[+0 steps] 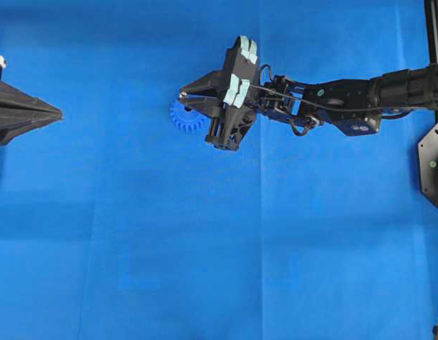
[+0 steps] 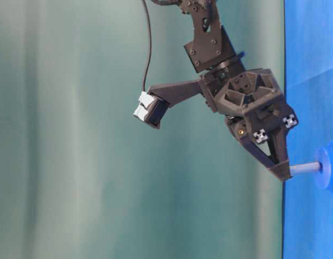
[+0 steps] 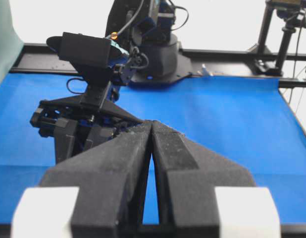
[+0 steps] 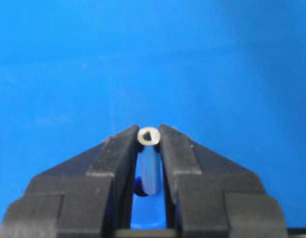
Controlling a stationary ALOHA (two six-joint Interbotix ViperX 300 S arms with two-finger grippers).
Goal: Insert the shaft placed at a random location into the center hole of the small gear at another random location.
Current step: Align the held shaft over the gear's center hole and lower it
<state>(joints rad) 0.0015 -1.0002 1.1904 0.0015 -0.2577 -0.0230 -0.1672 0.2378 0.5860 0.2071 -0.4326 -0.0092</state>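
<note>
The right gripper [image 4: 148, 136] is clamped on the shaft [image 4: 148, 168], one finger [image 4: 113, 158] on each side. In the right wrist view the shaft is a short silvery-grey pin with a bright round end face bearing a dark notch; its body runs down between the fingers toward the cloth [image 4: 232, 74]. In the table-level view the shaft [image 2: 305, 169] reaches from the gripper tips [image 2: 279, 171] to the gear [image 2: 329, 171] and stands square to the gear face, its far end touching the hub. The center hole shows in part as a dark spot beside the pin's lower end; the pin has not entered it yet.

The gear [image 1: 185, 117] is bright blue plastic with teeth round its rim, lying flat on the cloth directly under the right gripper [image 1: 182, 94], which covers about half of it in the overhead view.

Count: one shaft, one gear, two grippers.

The left gripper [image 1: 57, 112] is well left of the gear, over bare cloth. Its fingers [image 3: 133, 163] are together, tips touching, holding nothing
</note>
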